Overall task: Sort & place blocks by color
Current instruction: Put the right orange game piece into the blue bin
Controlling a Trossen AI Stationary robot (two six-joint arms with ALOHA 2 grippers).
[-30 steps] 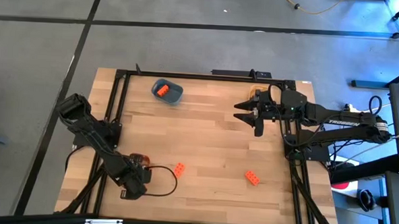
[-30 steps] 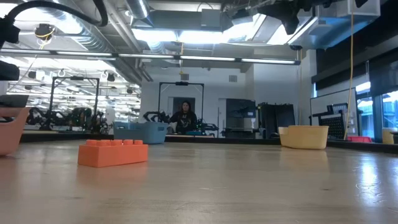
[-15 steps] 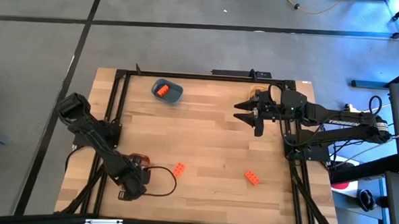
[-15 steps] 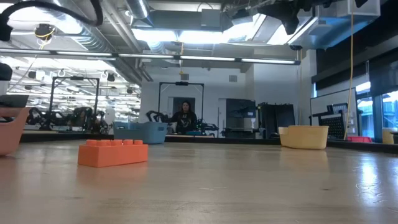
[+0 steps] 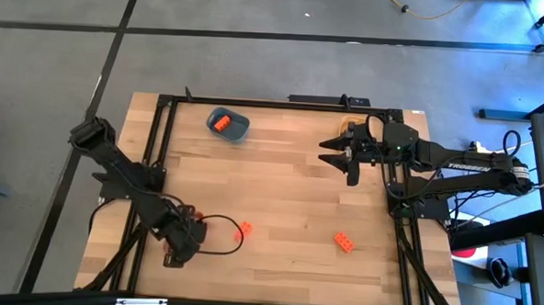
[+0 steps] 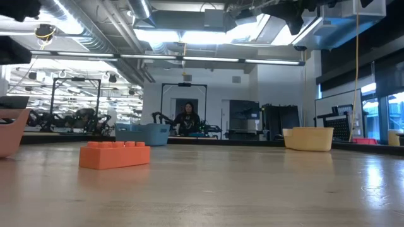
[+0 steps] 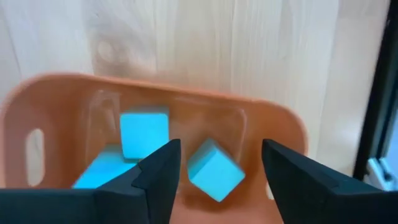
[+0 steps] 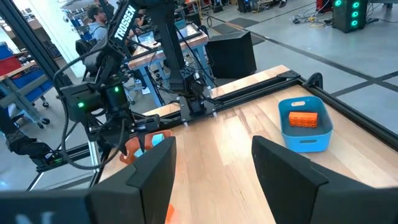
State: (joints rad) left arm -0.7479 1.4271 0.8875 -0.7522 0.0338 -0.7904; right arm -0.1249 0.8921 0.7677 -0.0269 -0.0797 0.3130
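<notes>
My left gripper (image 5: 182,240) stands open at the table's near left, pointing down over the orange bowl (image 7: 155,87). In the bowl lie teal blocks (image 7: 144,134); one tilted teal block (image 7: 214,169) shows between my fingers, apart from both. Two orange blocks lie flat on the table (image 5: 244,230) (image 5: 343,241); the first also shows in the low view (image 6: 115,154). A third orange block (image 5: 221,124) sits in the blue bowl (image 5: 236,129). My right gripper (image 5: 332,153) hangs open and level above the table's far right, with nothing between its fingers (image 8: 212,142).
A yellow bowl (image 6: 309,139) stands at the far right, mostly under my right arm in the high view. My left arm's black cable loops in the air over the near-left orange block (image 5: 222,247). A black frame (image 5: 256,102) borders the tabletop. A person (image 6: 187,118) sits far behind.
My left gripper has risen above the orange bowl, and its arm has drawn a little toward the table's left edge. My right arm has kept still.
</notes>
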